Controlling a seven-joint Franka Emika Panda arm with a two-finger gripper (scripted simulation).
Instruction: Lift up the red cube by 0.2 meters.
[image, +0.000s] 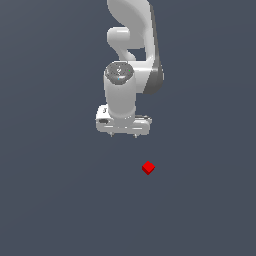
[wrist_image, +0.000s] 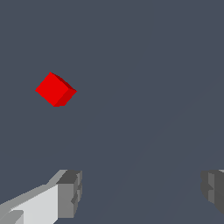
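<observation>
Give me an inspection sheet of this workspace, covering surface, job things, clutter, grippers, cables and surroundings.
Surface: plain dark grey floor, flat, unmarked.
Job's things: red cube lying alone on the floor, touched by nothing.
Clutter: nothing seen.
Grippers: gripper open and empty; fingers spread wide in the wrist view; the cube sits off to the exterior view's right of it, not between the fingers.
Cables: nothing seen.
Surroundings: only the white arm above; nothing else seen.
</observation>
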